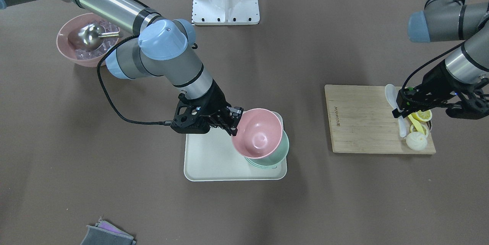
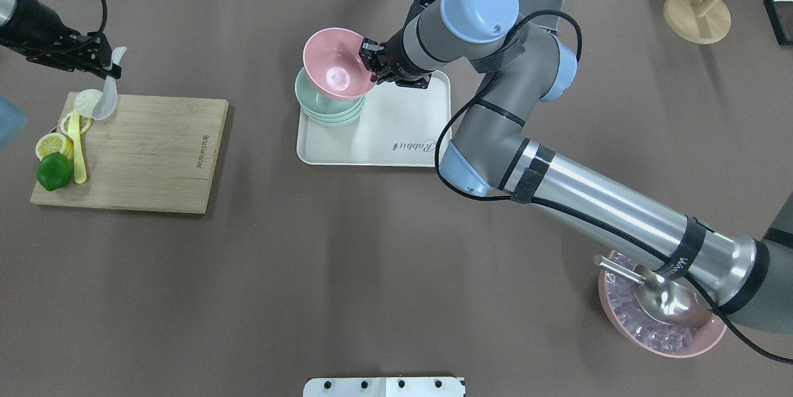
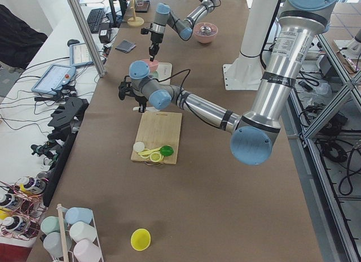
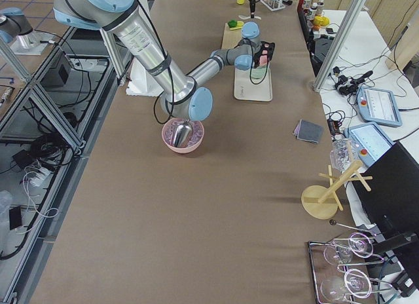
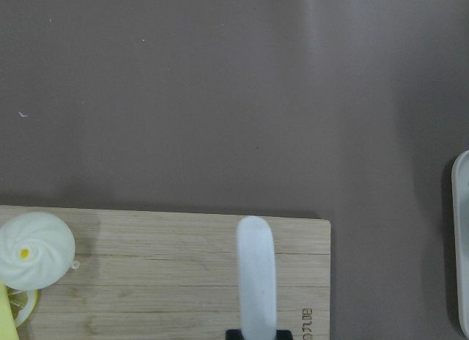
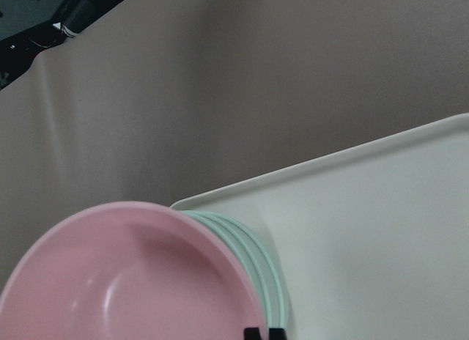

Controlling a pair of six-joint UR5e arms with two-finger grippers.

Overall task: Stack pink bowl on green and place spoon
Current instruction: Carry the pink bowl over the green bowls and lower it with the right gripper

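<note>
Overhead exterior view is showing you the right gripper (image 2: 372, 65) pinching the right rim of the pink bowl (image 2: 334, 69). The bowl is tilting over the green bowls (image 2: 327, 111), which are standing in the far left corner of the cream tray (image 2: 396, 137). You cannot tell if the pink one is already resting on them.

Far to the left, the left gripper (image 2: 113, 65) is closing on the white spoon (image 2: 106, 96) and holding it over the far edge of the wooden board (image 2: 155, 149). Just beside the spoon a white bun (image 2: 83, 100), lemon slices (image 2: 52, 144), a yellow utensil (image 2: 78, 155) and a lime (image 2: 54, 172) are crowding the board's left end.

At the near right, the right arm is passing over another pink bowl (image 2: 657, 338) with ice and a steel scoop (image 2: 666, 298), partly hiding it.
</note>
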